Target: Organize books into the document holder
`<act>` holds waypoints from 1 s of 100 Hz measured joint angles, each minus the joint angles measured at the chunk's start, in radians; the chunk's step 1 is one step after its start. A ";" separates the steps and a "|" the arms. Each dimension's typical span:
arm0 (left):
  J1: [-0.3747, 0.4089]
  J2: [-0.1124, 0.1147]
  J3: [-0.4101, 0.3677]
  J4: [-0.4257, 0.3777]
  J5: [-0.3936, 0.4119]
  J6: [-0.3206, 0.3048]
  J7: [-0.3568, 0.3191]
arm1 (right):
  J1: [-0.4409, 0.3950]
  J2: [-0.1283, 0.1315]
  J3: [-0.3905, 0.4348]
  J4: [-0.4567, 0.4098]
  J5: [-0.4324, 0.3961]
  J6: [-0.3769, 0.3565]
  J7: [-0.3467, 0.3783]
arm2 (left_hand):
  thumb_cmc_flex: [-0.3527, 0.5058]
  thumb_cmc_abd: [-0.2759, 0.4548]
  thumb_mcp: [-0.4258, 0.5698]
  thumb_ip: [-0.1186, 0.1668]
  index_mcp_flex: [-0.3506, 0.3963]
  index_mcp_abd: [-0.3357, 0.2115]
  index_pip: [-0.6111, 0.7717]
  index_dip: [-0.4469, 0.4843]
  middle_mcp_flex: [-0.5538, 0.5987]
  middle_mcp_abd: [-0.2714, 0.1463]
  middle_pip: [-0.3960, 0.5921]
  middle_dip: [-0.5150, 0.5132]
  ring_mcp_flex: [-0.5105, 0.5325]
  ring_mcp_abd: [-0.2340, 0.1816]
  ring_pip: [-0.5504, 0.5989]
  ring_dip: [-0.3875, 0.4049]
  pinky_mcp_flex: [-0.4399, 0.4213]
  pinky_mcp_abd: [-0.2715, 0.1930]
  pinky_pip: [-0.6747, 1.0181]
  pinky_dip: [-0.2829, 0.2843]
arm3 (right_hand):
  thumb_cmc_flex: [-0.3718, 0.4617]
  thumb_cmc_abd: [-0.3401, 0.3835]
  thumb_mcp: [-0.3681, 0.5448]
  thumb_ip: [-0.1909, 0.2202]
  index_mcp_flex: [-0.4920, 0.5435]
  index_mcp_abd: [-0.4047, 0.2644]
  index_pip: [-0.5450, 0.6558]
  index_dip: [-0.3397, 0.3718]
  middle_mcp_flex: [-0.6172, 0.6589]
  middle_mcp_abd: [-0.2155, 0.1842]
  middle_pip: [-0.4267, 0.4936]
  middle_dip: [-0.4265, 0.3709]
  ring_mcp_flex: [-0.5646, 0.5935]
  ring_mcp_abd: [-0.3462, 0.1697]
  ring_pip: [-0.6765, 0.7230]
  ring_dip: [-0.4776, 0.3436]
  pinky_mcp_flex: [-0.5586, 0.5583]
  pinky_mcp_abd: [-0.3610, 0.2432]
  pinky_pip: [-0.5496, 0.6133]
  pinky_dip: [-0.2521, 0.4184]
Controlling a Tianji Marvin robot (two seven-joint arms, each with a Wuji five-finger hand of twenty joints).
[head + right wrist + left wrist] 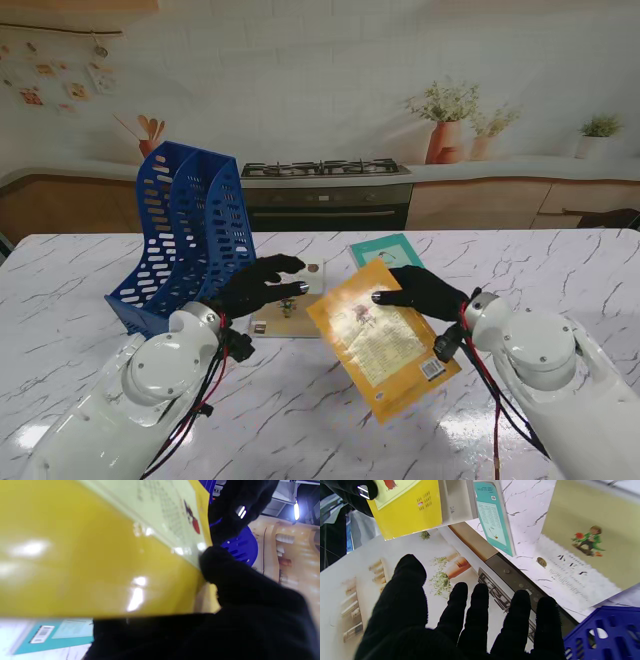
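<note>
Document holder [185, 235]: far left on table [300, 420]. One book [290, 305] flat just right of it; another book [388, 250] farther right and back; a third book [383, 340] tilted, nearest, right of centre.

Left hand [262, 283] raised, palm sideways, black-gloved fingers [480, 610] spread and straight, grasping nothing. Right hand [425, 291] clamped, thumb [220, 565] pressed on top. Both white forearms angled inward toward center.
</note>
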 measured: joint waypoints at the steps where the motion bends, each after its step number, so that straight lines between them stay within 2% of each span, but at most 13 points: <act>1: -0.005 0.000 0.003 0.004 0.000 -0.002 0.000 | 0.002 0.000 -0.002 0.001 -0.003 -0.003 0.000 | 0.000 0.000 0.000 0.000 0.000 0.000 -0.001 0.000 0.000 -0.001 0.000 -0.001 0.000 0.000 -0.003 -0.003 0.000 0.000 -0.004 -0.004 | 0.000 0.000 0.000 0.000 0.000 0.000 0.000 0.000 0.000 0.000 0.000 0.000 0.000 0.000 0.000 0.000 -0.002 0.000 0.000 0.000; 17: -0.091 0.004 0.054 0.057 -0.034 -0.005 -0.016 | 0.035 0.003 -0.023 0.013 -0.022 -0.051 0.007 | 0.000 0.000 -0.010 0.000 0.000 0.000 -0.016 0.000 -0.009 -0.002 -0.013 -0.004 -0.012 -0.001 -0.024 -0.008 -0.026 0.000 -0.079 -0.044 | 0.000 0.000 -0.003 0.000 0.003 0.000 0.000 0.003 0.000 0.000 0.000 0.012 0.000 0.000 0.000 0.005 -0.006 0.000 0.000 0.004; 27: -0.136 0.003 0.087 0.092 -0.039 -0.043 -0.020 | 0.052 0.004 -0.031 0.017 -0.015 -0.062 0.016 | -0.008 0.000 -0.022 0.000 0.000 0.000 -0.028 -0.001 -0.030 -0.003 -0.026 -0.011 -0.027 -0.004 -0.030 -0.019 -0.040 0.000 -0.115 -0.066 | 0.000 0.002 -0.004 0.000 0.003 0.000 0.000 0.003 0.000 0.000 -0.002 0.023 0.000 0.000 0.000 0.013 -0.008 0.000 0.000 0.007; 47: -0.182 -0.005 0.127 0.126 -0.065 -0.078 -0.018 | 0.075 0.006 -0.040 0.029 -0.021 -0.096 0.029 | -0.019 -0.001 -0.034 0.000 0.000 0.000 -0.049 -0.012 -0.067 0.003 -0.051 -0.020 -0.052 -0.012 -0.057 -0.025 -0.064 0.000 -0.170 -0.095 | 0.000 0.003 -0.004 0.000 0.003 0.000 0.000 0.012 0.000 0.000 -0.007 0.034 0.000 0.000 0.000 0.016 -0.017 0.000 0.000 0.017; 61: -0.209 -0.006 0.148 0.158 -0.075 -0.139 -0.037 | 0.082 0.007 -0.040 0.040 -0.017 -0.128 0.037 | -0.029 -0.001 -0.047 0.000 0.000 0.000 -0.054 -0.013 -0.087 0.003 -0.058 -0.024 -0.072 -0.034 -0.074 -0.032 -0.066 -0.001 -0.184 -0.109 | 0.000 0.003 -0.005 0.000 0.003 0.000 0.000 0.012 0.000 0.000 -0.007 0.036 -0.001 0.000 0.001 0.018 -0.028 0.000 0.000 0.025; 76: -0.230 -0.014 0.169 0.210 -0.152 -0.226 -0.034 | 0.087 0.008 -0.039 0.050 -0.010 -0.162 0.043 | -0.041 -0.001 -0.057 0.000 0.000 0.000 -0.004 0.016 -0.080 0.003 -0.058 -0.024 -0.070 -0.069 -0.080 -0.032 -0.064 -0.004 -0.195 -0.115 | 0.000 0.003 -0.005 0.000 0.004 0.000 0.000 0.019 0.000 0.000 -0.007 0.045 -0.002 0.000 0.001 0.026 -0.037 0.001 0.000 0.026; 85: -0.238 -0.018 0.178 0.234 -0.168 -0.261 -0.034 | 0.091 0.009 -0.036 0.056 -0.006 -0.180 0.053 | -0.051 -0.001 -0.058 0.000 0.000 0.000 0.052 0.064 -0.047 0.003 -0.033 -0.008 -0.066 -0.079 -0.080 -0.032 -0.064 -0.023 -0.195 -0.117 | 0.000 0.003 -0.005 0.000 0.004 0.000 0.000 0.020 0.000 0.000 -0.007 0.048 -0.002 0.000 0.001 0.027 -0.039 0.001 0.000 0.027; 91: -0.242 -0.021 0.183 0.251 -0.209 -0.284 -0.040 | 0.091 0.010 -0.034 0.060 -0.001 -0.192 0.055 | -0.060 -0.012 -0.058 0.000 0.001 0.000 0.112 0.103 -0.004 0.003 -0.005 0.009 -0.020 -0.101 -0.080 -0.018 -0.064 -0.058 -0.195 -0.117 | 0.000 0.003 -0.005 0.000 0.006 0.000 0.000 0.020 0.001 0.000 -0.007 0.048 -0.002 0.000 0.001 0.028 -0.041 0.001 0.000 0.027; 100: -0.244 -0.023 0.184 0.259 -0.234 -0.290 -0.050 | 0.092 0.010 -0.031 0.062 0.004 -0.205 0.053 | -0.069 -0.014 -0.042 0.000 0.003 0.002 0.184 0.153 0.047 0.014 0.038 0.043 0.057 -0.102 -0.022 0.019 -0.040 -0.089 -0.180 -0.103 | 0.000 0.003 -0.005 0.000 0.007 0.000 0.000 0.023 0.002 0.000 -0.010 0.050 -0.003 0.000 0.001 0.028 -0.043 0.001 0.000 0.030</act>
